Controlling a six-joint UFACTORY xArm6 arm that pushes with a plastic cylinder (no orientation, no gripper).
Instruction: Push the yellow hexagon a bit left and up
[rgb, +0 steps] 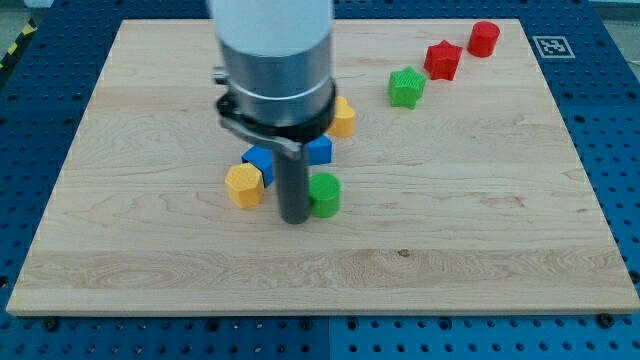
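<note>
A yellow hexagon (244, 185) lies left of the board's centre, touching a blue block (259, 161) at its upper right. My tip (295, 219) stands on the board just right of the yellow hexagon, a small gap apart, and right against the left side of a green cylinder (325, 194). A second yellow block (343, 118) and a second blue block (319, 150) are partly hidden behind the arm's body.
A green star-shaped block (406, 87), a red star-shaped block (442, 60) and a red cylinder (484, 38) sit in a diagonal row at the view's upper right. The wooden board (480, 230) lies on a blue perforated table.
</note>
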